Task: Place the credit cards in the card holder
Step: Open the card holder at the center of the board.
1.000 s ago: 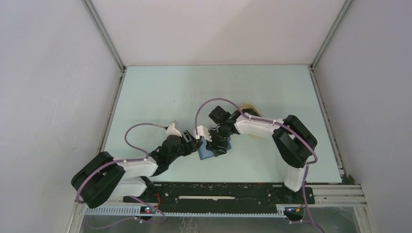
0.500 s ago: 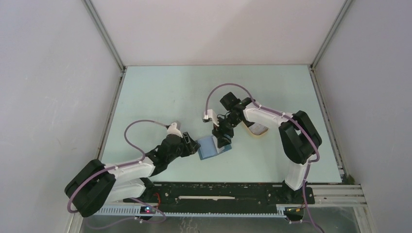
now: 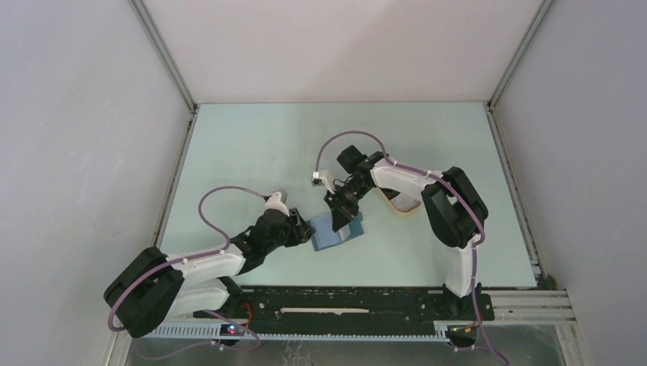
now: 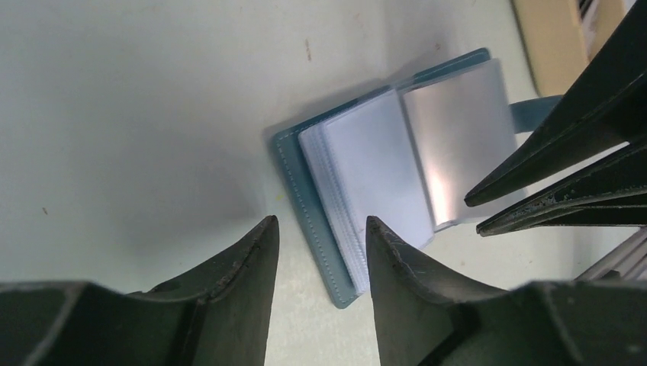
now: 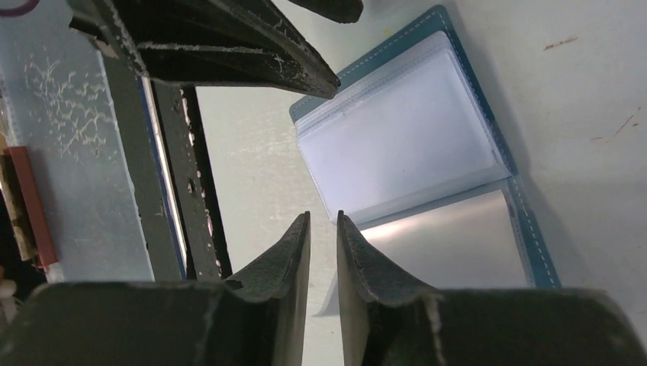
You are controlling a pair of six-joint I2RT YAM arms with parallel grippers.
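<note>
Right gripper [image 3: 342, 219] partly hides card holder [image 3: 326, 237], perhaps touching.

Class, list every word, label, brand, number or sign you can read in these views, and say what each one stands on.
No text can be read in any view.
The card holder lies open and shows only blank clear sleeves.
The silvery card in it shows a plain face, with no print.
The beige tray bears no legible mark.
</note>
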